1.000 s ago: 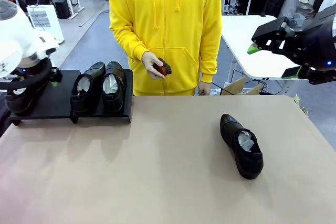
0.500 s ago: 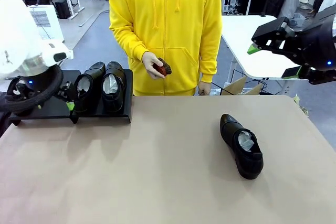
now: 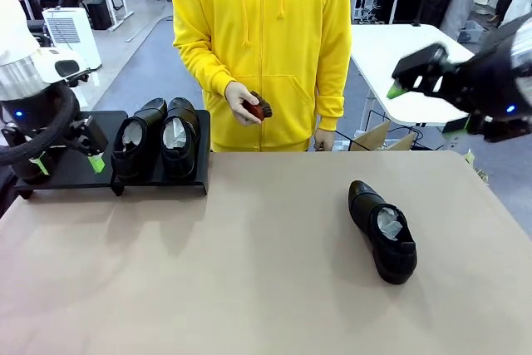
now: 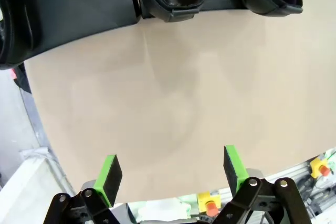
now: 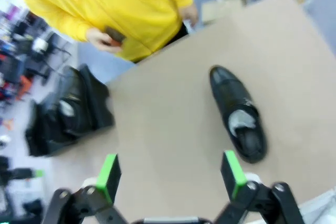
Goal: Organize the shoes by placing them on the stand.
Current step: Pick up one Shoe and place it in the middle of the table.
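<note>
At left of the front frame, 3 shoes (image 3: 156, 144) are seen side by side on the stand (image 3: 100, 174). 1 shoe (image 3: 383, 231) lies right of centre on the table (image 3: 249, 272). The left gripper (image 3: 65, 163) and right gripper (image 3: 428, 106) are held with jaws apart, empty.

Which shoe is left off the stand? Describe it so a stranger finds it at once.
Start at the tan table and look right of the person in the yellow hoodie. A single black shoe lies there on the bare tabletop, white paper stuffed inside. Unlike the other shoes lined up on the black stand at far left, it lies alone.
</note>
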### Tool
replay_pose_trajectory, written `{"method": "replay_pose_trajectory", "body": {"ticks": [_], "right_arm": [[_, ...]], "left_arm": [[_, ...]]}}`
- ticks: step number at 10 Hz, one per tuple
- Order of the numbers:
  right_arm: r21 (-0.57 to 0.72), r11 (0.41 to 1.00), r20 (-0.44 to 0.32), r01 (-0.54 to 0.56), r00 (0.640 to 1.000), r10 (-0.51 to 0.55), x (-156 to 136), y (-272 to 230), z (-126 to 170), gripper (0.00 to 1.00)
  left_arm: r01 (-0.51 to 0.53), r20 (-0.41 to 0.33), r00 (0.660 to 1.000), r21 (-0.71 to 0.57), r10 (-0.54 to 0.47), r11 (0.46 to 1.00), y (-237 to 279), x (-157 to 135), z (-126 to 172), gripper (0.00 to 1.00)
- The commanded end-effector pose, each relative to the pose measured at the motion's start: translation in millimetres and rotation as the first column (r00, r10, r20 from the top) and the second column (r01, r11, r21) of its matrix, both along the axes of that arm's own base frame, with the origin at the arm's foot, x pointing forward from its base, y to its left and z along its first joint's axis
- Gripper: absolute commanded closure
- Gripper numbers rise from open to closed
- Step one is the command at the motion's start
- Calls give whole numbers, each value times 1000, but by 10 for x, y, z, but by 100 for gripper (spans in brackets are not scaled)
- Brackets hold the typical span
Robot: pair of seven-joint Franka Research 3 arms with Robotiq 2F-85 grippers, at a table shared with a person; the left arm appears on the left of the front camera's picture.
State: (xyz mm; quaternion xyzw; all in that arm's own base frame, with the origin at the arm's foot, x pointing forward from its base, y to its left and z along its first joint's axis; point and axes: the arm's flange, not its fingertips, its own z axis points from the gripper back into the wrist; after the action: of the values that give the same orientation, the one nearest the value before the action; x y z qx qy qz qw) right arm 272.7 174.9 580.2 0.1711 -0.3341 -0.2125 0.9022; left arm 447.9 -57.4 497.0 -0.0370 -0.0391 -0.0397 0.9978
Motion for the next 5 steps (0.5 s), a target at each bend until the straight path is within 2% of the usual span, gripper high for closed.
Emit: {"method": "replay_pose_trajectory", "body": {"ticks": [1, 3, 4, 5], "right_arm": [[-126, 989, -190, -79, 980, 54, 585, 119, -317, 0], [-209, 975, -318, -75, 948, 5, 889, 135, -752, 0], [-234, 970, -404, -69, 914, -32, 1040, 67, -1038, 0], [-263, 961, -427, -88, 903, -34, 1154, 17, -1191, 0]], "left_arm": [[14, 2, 1000, 3, -14, 1000, -39, -14, -47, 0], [14, 2, 1000, 3, -14, 1000, -39, -14, -47, 0], [14, 2, 1000, 3, -14, 1000, -39, -14, -47, 0], [14, 2, 1000, 3, -14, 1000, -39, -14, -47, 0]]}}
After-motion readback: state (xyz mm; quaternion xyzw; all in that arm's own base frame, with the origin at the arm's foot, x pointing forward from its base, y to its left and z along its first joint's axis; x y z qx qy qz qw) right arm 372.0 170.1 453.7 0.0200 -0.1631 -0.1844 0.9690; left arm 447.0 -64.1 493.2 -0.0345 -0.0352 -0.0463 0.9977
